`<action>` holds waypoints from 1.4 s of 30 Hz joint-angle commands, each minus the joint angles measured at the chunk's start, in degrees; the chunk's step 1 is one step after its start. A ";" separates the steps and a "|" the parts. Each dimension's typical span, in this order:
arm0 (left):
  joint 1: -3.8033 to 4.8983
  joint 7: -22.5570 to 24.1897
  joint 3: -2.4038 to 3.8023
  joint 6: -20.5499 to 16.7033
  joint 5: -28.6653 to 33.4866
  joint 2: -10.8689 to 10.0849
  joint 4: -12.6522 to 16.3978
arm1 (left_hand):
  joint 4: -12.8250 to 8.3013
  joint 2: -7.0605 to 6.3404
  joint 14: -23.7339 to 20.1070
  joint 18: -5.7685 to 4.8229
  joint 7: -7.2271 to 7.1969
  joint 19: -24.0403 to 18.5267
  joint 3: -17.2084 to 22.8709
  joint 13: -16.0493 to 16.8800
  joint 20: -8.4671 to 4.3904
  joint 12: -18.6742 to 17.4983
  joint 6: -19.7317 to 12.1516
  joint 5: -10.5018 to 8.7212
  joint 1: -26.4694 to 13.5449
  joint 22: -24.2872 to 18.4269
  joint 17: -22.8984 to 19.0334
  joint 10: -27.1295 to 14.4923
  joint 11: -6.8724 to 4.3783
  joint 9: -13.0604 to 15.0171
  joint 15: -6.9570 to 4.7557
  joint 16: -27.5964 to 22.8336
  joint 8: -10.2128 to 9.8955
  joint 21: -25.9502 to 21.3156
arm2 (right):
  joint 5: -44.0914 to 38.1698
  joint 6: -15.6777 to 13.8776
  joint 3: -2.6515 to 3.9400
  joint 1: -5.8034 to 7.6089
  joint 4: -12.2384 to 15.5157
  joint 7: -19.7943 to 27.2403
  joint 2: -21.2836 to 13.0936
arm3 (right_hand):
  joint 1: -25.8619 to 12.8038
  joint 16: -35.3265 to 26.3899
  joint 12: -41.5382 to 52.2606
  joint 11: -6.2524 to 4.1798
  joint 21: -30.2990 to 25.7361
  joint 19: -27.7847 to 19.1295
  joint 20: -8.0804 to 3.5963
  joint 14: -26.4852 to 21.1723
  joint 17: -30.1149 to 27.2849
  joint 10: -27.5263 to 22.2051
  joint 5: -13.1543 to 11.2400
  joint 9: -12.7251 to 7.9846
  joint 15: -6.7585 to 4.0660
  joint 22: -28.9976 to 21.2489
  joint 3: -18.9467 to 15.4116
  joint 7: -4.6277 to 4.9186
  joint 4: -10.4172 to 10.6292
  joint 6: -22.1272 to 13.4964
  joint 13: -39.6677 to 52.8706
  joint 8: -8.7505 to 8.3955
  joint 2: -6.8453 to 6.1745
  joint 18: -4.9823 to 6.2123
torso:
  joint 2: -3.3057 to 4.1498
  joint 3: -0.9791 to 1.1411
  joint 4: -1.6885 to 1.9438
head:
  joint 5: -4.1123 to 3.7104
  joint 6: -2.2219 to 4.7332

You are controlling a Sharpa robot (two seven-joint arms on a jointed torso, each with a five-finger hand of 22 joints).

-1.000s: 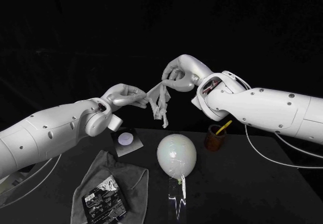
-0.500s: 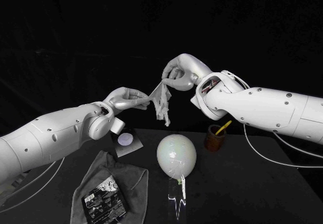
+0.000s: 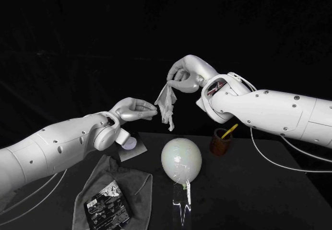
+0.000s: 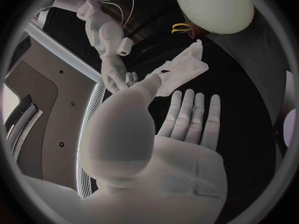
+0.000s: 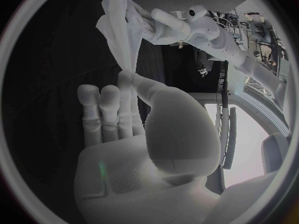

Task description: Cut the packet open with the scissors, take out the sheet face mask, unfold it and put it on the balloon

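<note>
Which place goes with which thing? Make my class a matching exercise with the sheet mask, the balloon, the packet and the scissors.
Things:
1 sheet mask
2 balloon
3 packet
4 scissors

Places:
A lying on the grey cloth
B standing in the brown cup
C hanging in the air from the right hand
D upright on the table, uncovered

Pairs: 1-C; 2-D; 3-A; 4-B
</note>
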 commanded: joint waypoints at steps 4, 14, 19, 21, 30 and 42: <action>-1.15 -0.42 -0.01 -4.34 -3.11 0.32 -0.59 | -0.89 0.46 0.37 0.46 3.91 0.32 -0.83 -0.30 -0.09 0.60 -0.69 0.12 2.47 -0.05 -1.13 -0.73 0.10 -0.32 0.13 -0.37 -0.03 -0.31 | -0.84 -0.89 0.06 0.07 0.17 -0.52 -0.14 | 0.14 0.28 0.29 -0.19 0.13 0.43 -0.12 0.31 0.05 0.06 0.28 0.08 0.05 2.59 0.23 -0.01 -0.02 0.30 0.05 0.39 0.26 0.98 | 0.02 -0.04 -0.01 | -0.04 -0.02; -2.31 -0.09 -0.04 -6.66 -4.14 1.83 -1.86 | -2.25 2.00 0.70 0.55 3.37 0.97 -0.57 -0.64 -0.08 1.83 -0.15 0.12 5.36 -0.04 -2.86 -0.88 -0.21 -0.71 -0.01 -0.20 0.79 -0.56 | -0.83 -1.09 0.06 0.07 1.56 -0.67 -0.61 | 0.04 0.46 0.38 -0.21 0.48 0.62 -0.14 0.51 0.26 0.11 0.28 0.12 0.04 2.76 0.37 -0.01 -0.10 0.31 0.18 0.48 0.18 0.92 | 0.05 -0.08 -0.04 | 0.20 -0.13; -2.49 0.05 -0.04 -8.09 -4.23 2.79 -2.48 | -2.40 2.37 1.02 0.62 2.94 1.23 -0.28 -0.78 -0.09 2.32 -0.37 0.12 5.68 -0.03 -3.49 -0.71 -0.47 -1.20 -0.22 -0.06 0.53 -0.62 | -0.79 -1.15 0.06 0.07 2.05 -0.76 -0.62 | 0.04 0.46 0.38 -0.21 0.48 0.62 -0.14 0.51 0.26 0.11 0.28 0.12 0.04 2.76 0.37 -0.01 -0.10 0.31 0.18 0.48 0.18 0.92 | 0.01 0.00 -0.01 | 0.27 -0.16; -2.51 0.07 -0.04 -8.61 -4.17 3.10 -2.69 | -2.37 2.45 1.04 0.65 2.97 1.31 -0.26 -0.87 -0.09 2.47 -0.79 0.12 5.60 -0.03 -3.79 -0.70 -0.46 -1.54 -0.23 -0.08 0.18 -0.65 | -0.76 -1.17 0.06 0.07 2.16 -0.80 -0.63 | 0.04 0.46 0.38 -0.21 0.48 0.62 -0.14 0.51 0.26 0.11 0.28 0.12 0.04 2.76 0.37 -0.01 -0.10 0.31 0.18 0.48 0.18 0.92 | 0.02 0.00 -0.01 | 0.30 -0.16; -2.56 1.07 -0.02 -9.33 -2.98 4.25 -2.78 | -1.77 2.54 1.05 0.58 2.19 0.69 -0.73 -1.30 -0.05 2.92 -0.94 0.11 4.54 -0.15 -4.98 -0.81 -0.30 -2.56 -0.07 -0.18 -0.52 -1.12 | -0.61 -1.13 0.06 0.07 2.61 -0.92 -0.73 | 0.01 0.48 0.40 -0.21 0.55 0.66 -0.15 0.54 0.26 0.12 0.28 0.13 0.04 2.80 0.40 -0.01 -0.12 0.31 0.22 0.50 0.16 0.91 | 0.03 -0.02 -0.04 | 0.45 -0.16; -2.57 3.24 0.01 -8.42 -2.06 4.10 -1.36 | -1.49 3.80 1.12 0.42 -1.37 -0.03 -0.08 -2.38 -0.09 3.33 4.07 0.11 5.01 -0.22 -7.17 -0.36 -0.07 -4.07 0.07 -0.31 -0.42 -1.88 | -0.34 -0.98 0.05 0.06 2.33 -0.94 -0.54 | -0.04 0.60 0.44 -0.22 0.63 0.69 -0.16 0.68 0.44 0.14 0.28 0.14 0.03 2.85 0.47 -0.01 -0.15 0.32 0.28 0.53 0.12 0.90 | 0.00 -0.03 -0.01 | 0.32 -0.09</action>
